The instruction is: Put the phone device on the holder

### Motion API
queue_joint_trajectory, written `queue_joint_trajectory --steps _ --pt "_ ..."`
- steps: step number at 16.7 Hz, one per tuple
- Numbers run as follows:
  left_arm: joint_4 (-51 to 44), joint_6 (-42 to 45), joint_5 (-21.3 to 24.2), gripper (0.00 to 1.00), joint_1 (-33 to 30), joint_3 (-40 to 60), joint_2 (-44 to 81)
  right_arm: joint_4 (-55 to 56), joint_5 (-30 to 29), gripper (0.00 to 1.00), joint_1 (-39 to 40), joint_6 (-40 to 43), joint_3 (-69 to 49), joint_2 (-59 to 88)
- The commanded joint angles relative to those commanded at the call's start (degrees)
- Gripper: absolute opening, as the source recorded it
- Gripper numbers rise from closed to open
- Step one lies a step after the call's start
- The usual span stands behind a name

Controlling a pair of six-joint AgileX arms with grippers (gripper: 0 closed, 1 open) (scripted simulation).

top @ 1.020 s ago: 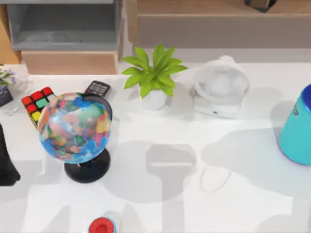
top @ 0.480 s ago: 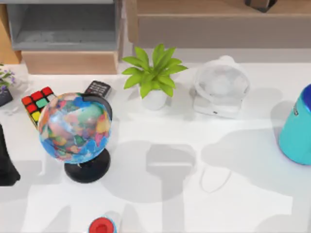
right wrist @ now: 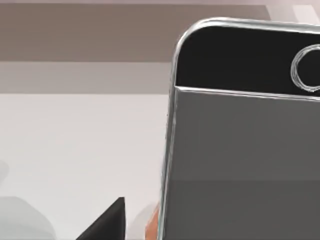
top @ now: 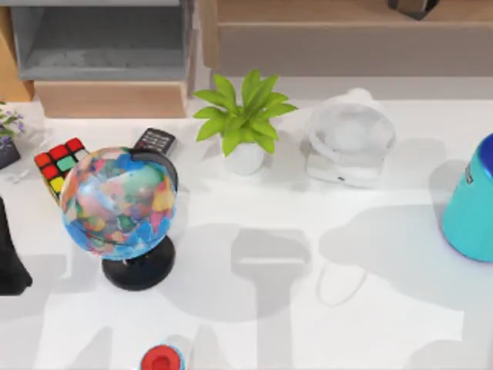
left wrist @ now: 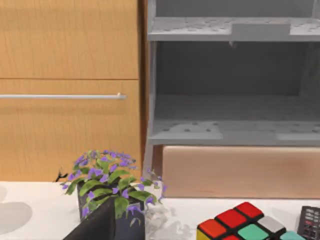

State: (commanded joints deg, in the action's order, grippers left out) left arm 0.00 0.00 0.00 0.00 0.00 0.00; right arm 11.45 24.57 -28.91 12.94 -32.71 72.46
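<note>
The phone device (right wrist: 240, 150) stands very close in the right wrist view. It shows a grey screen, a black bezel with a round button and a thin silver edge. A dark wedge of my right gripper (right wrist: 105, 222) sits beside the phone's edge, with a small orange patch (right wrist: 151, 226) between them. I cannot tell whether the gripper touches the phone. I cannot make out the holder for certain. A dark part of my left gripper (left wrist: 95, 225) shows in front of a purple-flowered plant (left wrist: 107, 182). A black shape (top: 9, 258) sits at the table's left edge.
A globe on a black base (top: 119, 204) stands at the left. Behind it lie a colour cube (top: 60, 162) and a small dark keypad gadget (top: 155, 141). A green plant (top: 245, 119), a white fan (top: 348, 139), a teal container (top: 471, 204) and a red-capped item (top: 162, 358) also stand on the table.
</note>
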Motion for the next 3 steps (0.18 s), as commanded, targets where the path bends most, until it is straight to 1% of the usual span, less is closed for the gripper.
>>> queue_joint_trajectory --steps 3 --pt "0.0 0.0 0.0 1.0 0.0 0.0 0.0 0.0 0.0 1.0 0.0 0.0 0.0 0.0"
